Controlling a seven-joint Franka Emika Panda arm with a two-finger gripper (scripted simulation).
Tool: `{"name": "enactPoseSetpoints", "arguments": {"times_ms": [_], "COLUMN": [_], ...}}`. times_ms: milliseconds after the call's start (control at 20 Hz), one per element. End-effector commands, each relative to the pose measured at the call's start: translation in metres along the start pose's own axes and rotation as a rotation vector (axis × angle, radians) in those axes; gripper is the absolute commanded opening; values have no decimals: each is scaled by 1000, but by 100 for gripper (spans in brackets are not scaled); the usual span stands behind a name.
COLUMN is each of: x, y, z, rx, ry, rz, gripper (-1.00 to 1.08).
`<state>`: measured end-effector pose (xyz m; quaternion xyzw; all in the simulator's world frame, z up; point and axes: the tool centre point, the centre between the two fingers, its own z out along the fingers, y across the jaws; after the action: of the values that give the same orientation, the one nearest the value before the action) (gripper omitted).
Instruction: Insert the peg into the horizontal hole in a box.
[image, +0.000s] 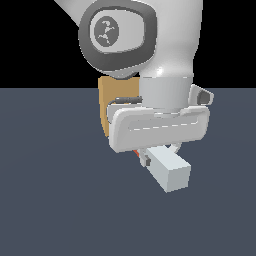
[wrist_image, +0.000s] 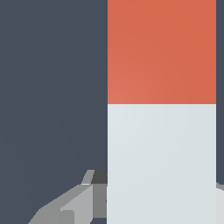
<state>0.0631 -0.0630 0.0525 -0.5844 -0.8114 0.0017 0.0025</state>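
My gripper (image: 161, 152) is shut on the peg (image: 170, 172), one finger on either side of it. The peg's pale grey-white end points toward the exterior camera. Only a sliver of its red-orange end (image: 136, 152) shows under the hand. The right half of the wrist view is filled by the peg, with its red part (wrist_image: 162, 52) ahead of its white part (wrist_image: 162, 166), and a grey finger (wrist_image: 74, 205) lies beside it. Behind the arm stands the tan box (image: 112, 100), mostly covered by the wrist. The horizontal hole is hidden.
The dark blue-grey floor (image: 50, 200) spreads around the gripper. The arm's large white and grey link (image: 117, 32) hangs above the hand and blocks much of the box.
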Motion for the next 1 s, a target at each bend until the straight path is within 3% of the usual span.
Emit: {"name": "enactPoseSetpoints", "arguments": {"times_ms": [0,450,950], "x": [24,92,108], "y": [5,19,24], "z": [-13,-43,-51], "rx": [-5,-6,-6], "ry": [-2,-2,-2], "rz": [8,33,39], "gripper": [-100,-100,-100]}}
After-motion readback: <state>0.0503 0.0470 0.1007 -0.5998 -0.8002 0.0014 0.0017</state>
